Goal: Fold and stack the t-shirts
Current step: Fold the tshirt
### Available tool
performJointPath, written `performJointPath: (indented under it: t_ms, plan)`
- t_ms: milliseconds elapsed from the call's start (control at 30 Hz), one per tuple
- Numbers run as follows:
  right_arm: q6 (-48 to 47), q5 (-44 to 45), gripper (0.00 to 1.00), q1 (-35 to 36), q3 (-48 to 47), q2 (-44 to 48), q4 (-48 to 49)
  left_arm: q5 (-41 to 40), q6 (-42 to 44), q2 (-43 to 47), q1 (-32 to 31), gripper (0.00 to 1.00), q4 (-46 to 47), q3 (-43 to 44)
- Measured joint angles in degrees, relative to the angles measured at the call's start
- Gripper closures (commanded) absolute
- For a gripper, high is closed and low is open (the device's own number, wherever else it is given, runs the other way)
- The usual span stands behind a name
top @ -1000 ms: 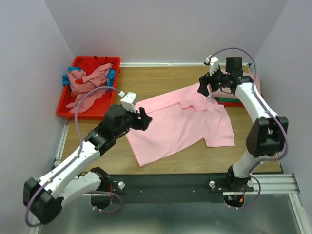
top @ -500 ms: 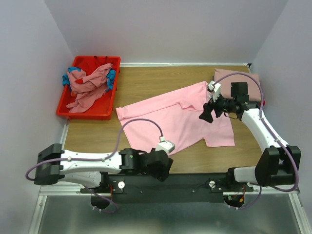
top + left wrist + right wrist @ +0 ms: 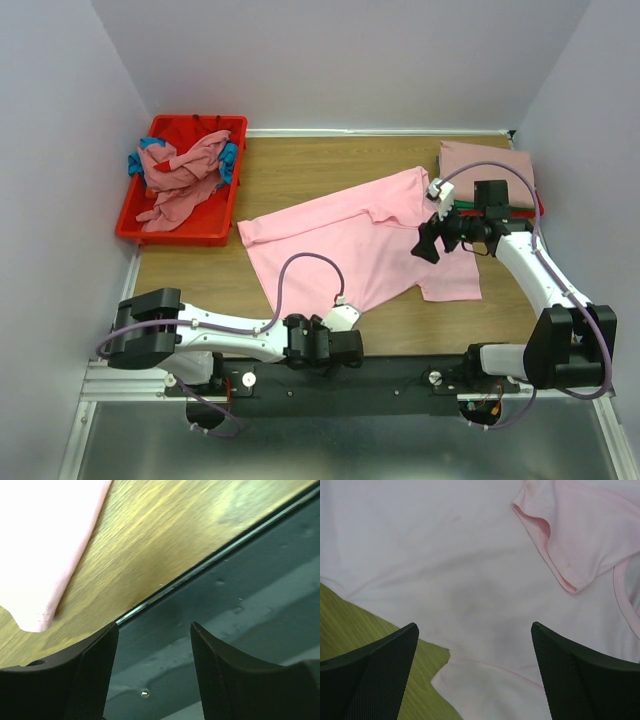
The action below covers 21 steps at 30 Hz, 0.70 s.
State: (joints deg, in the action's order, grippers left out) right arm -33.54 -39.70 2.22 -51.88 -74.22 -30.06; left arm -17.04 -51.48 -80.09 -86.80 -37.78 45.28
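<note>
Across the middle of the wooden table (image 3: 320, 165) lies the bright pink t-shirt (image 3: 350, 250), plain, unfolded, one sleeve flopped onto its body; the right gripper (image 3: 424, 243) hovers over it, jaws spread wide; the left gripper (image 3: 352, 350), jaws apart and empty, sits at the table's near edge.

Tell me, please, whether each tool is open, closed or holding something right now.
Left tool: open, holding nothing.
Right tool: open, empty, over the pink t-shirt.
</note>
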Motion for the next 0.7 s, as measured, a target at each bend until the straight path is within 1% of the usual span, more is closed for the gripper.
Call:
performJointPath:
  t_ms: [100, 267, 433, 567, 700]
  plan:
    - [0.0, 0.0, 0.00, -0.1, 0.2, 0.0, 0.0, -0.9, -0.4, -2.3, -0.2, 0.34, -1.9, 1.1]
    - [0.0, 0.0, 0.00, -0.1, 0.5, 0.0, 0.0, -1.7, -0.6, -3.0, -0.3, 0.36, -3.9, 1.9]
    - [0.0, 0.0, 0.00, -0.4, 0.5, 0.0, 0.0, -1.9, -0.6, -3.7, 0.3, 0.42, -4.9, 2.1]
    - [0.0, 0.0, 0.00, -0.5, 0.5, 0.0, 0.0, -3.3, -0.9, -4.1, 2.6, 0.45, -6.8, 2.2]
    - [0.0, 0.0, 0.00, -0.5, 0.5, 0.0, 0.0, -5.1, -0.9, -4.1, 5.7, 0.45, -8.4, 3.3]
